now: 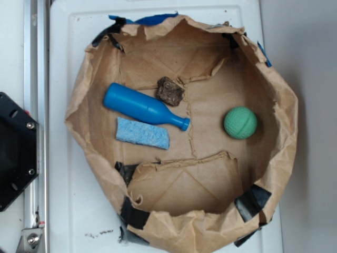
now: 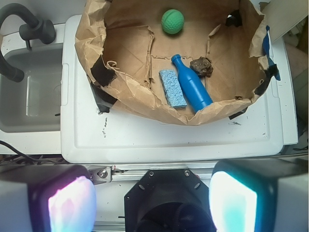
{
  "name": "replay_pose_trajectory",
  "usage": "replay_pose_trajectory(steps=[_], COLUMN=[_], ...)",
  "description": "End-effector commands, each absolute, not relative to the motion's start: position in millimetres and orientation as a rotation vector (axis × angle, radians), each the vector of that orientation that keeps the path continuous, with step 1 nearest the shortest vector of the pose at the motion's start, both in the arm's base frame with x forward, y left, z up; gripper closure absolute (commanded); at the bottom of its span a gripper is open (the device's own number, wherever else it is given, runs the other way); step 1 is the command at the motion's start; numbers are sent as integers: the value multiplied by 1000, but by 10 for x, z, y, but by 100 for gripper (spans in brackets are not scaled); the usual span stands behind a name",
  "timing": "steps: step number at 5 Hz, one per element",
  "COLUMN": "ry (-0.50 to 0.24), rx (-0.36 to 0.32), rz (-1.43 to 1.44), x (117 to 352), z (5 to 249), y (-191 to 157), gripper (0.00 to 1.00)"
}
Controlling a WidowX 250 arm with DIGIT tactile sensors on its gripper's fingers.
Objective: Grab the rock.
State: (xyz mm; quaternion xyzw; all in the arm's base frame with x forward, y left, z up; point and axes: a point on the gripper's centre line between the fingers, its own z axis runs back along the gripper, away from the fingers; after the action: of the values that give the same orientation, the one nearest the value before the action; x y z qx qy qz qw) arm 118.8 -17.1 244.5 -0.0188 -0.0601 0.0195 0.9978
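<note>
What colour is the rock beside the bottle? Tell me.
The rock is dark brown-grey with pale speckles, clearest in the exterior view.

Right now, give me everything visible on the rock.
The rock is a small dark brown-grey lump, rough, angular and speckled, smaller than the green ball. It lies on the floor of the brown paper bag nest, near the far fold in the exterior view. It sits right beside the blue bottle; whether they touch cannot be told. In the wrist view it shows right of the bottle. Nothing grips it; the fingers are well away, spread apart.
</note>
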Motion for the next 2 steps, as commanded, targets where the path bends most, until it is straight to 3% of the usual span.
replay_pose_trajectory(steps=[1,2], ry=[-120,-108], rx=[-38,-3], rz=[39,148], x=[1188,1688], z=[2445,2358], y=[-171,-70], gripper=[0,0])
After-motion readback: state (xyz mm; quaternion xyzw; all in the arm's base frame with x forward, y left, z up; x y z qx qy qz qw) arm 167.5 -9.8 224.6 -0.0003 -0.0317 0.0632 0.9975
